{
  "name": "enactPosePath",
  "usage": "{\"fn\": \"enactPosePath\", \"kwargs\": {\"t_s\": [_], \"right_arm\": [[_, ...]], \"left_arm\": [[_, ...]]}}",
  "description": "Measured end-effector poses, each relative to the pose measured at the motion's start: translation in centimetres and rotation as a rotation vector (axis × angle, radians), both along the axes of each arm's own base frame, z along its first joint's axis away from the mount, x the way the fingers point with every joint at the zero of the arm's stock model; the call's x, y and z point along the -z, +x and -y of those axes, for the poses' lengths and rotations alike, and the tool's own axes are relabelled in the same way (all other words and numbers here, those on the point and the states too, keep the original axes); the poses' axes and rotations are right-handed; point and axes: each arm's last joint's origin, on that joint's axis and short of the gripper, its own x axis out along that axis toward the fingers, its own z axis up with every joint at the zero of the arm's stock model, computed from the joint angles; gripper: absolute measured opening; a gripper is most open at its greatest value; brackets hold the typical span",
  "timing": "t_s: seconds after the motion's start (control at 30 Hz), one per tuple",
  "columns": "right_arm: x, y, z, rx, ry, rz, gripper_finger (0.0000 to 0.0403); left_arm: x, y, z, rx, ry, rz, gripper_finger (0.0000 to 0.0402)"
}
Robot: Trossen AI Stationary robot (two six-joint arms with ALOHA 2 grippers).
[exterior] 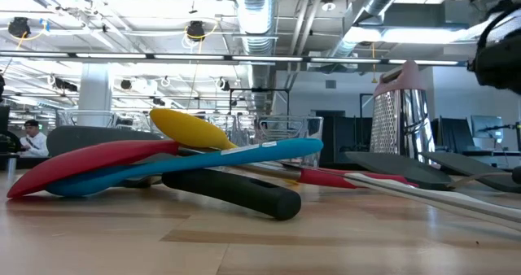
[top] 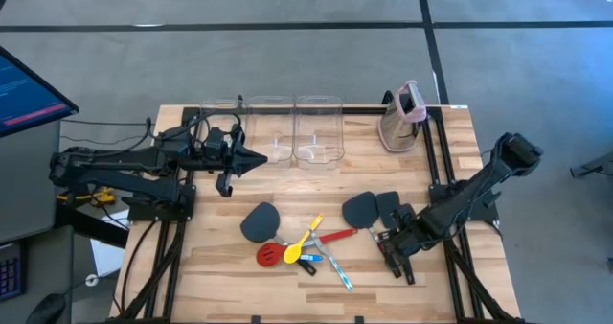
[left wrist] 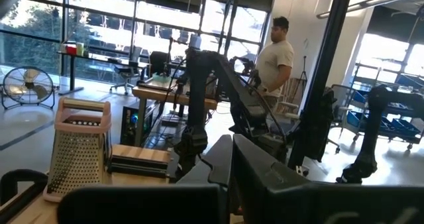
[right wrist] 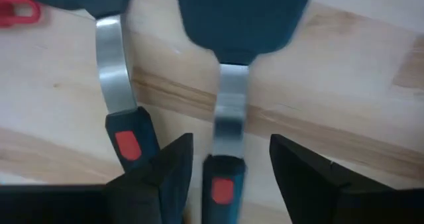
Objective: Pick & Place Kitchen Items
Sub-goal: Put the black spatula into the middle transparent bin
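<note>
The tabletop (top: pixel 230 286) carries three clear bins (top: pixel 287 132) along its far edge, a grater (top: pixel 402 118) at the far right corner, and the utensils in the near half. The left gripper (top: pixel 251 158) waits near the bins with its jaws shut, empty.

The right gripper (top: pixel 393 252) is low near the tabletop's right edge, over two dark spatulas (top: pixel 374 209) lying side by side. Its jaws stand partly open and straddle the neck and black-red handle of one spatula (right wrist: pixel 228 151) without clamping it; the twin handle (right wrist: pixel 129 141) lies just outside one finger (right wrist: pixel 169 174).

The step looks like taking that spatula. To do it well, centre the handle between the fingers, keep the outer finger clear of the twin, and close on the thick handle rather than the thin metal neck.

A third spatula (top: pixel 259 221) lies toward the middle, beside the crossed pile: red slotted spoon (top: pixel 269 255), yellow spoon (top: pixel 305 240), blue spoon (top: pixel 311 258).

The right wrist view alone shows the straddle. The low view shows the pile's stacking: the yellow spoon (exterior: pixel 191 128) rides on top, above the blue spoon (exterior: pixel 244 154). The high view alone places everything. The left wrist view shows a person standing beyond the table.
</note>
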Motion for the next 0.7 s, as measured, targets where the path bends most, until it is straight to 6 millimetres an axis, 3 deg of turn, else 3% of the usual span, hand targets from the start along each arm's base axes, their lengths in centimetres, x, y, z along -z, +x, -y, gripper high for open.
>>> {"fn": "enactPosePath", "kwargs": {"t_s": [0.4,0.7], "right_arm": [[2.6,0.9,-0.8,-0.001,-0.026,-0.067,0.0135],[3.2,1.1,-1.0,0.004,-0.036,-0.083,0.0072]], "left_arm": [[0.0,0.0,0.0,0.0,0.0,-0.002,0.0001],[0.0,0.0,0.0,0.0,0.0,-0.002,0.0001]]}}
